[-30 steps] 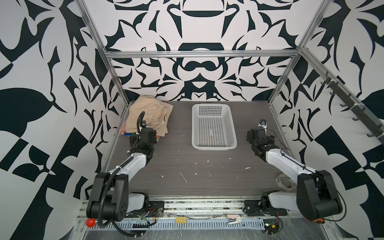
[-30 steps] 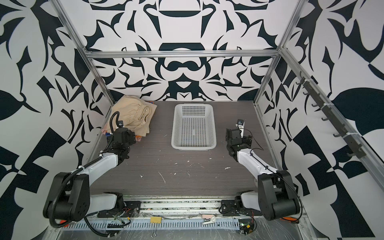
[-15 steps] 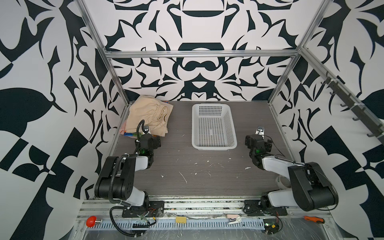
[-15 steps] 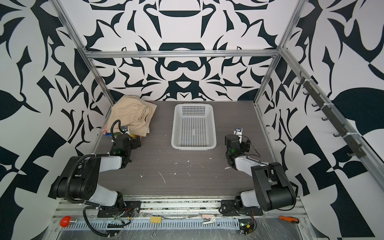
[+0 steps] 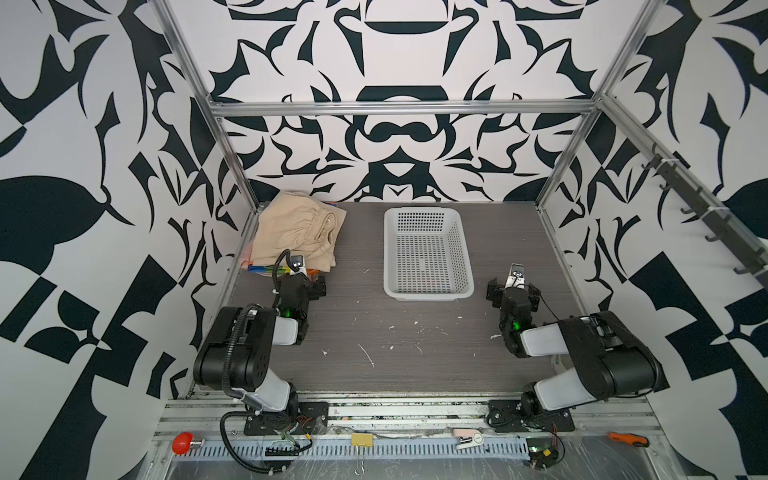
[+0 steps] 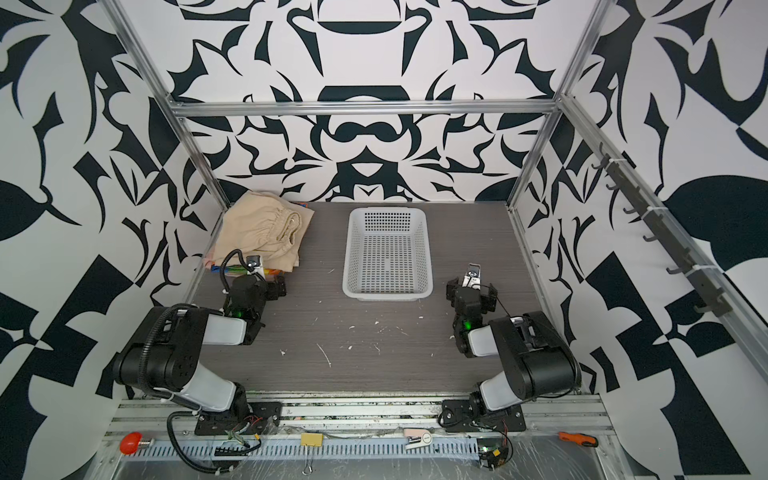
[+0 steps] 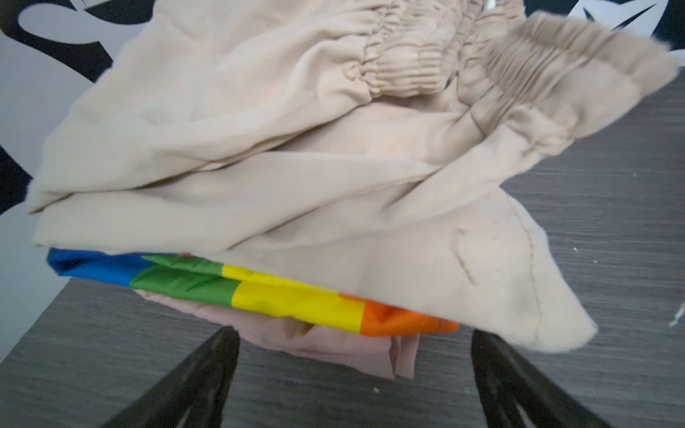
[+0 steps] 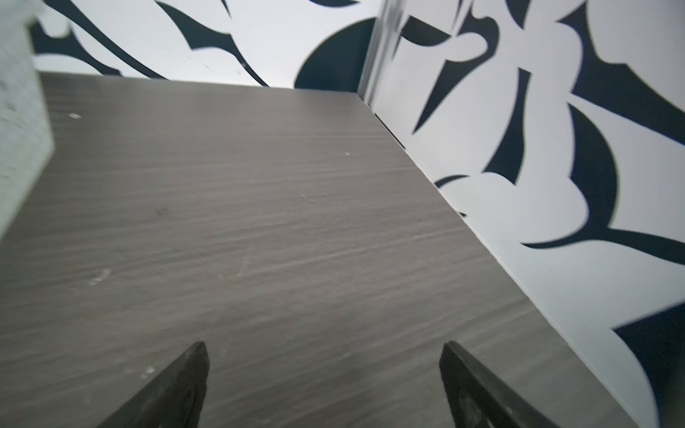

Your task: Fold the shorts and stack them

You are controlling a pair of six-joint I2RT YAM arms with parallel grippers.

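Both arms were folded back near their bases, elbows raised over the near edge of the tabletop (image 5: pixel 415 374), and that read as parking, not reaching. The left end effector (image 7: pixel 354 331) had backed off the pile and sat with its jaws spread wide, empty, tips just short of the cloth. The right end effector (image 8: pixel 323 344) was likewise wide apart and holding nothing, over bare grey wood-grain on the right side. Between them, white flecks (image 5: pixel 365 355) littered the matte tabletop. Farther back, the shorts (image 5: pixel 297 232) lay unmoved in the far left corner, close against the side wall. The pink pair (image 7: pixel 315 350) was at the bottom, thin and smooth. The rainbow pair (image 7: pixel 296 300) sat in the middle, crisp blocks of blue, green, yellow and orange. The beige pair (image 7: pixel 296 166) was on top, soft and creased, its gathered elastic waist ruffled and one leg corner flopping past the others onto the tabletop. At the back centre the basket (image 5: pixel 428 293), white perforated plastic, rectangular, stood empty and just where it had been. My call: all three pairs folded and stacked, nothing loose, so the job looked done, though that top fold was slack and a little askew.
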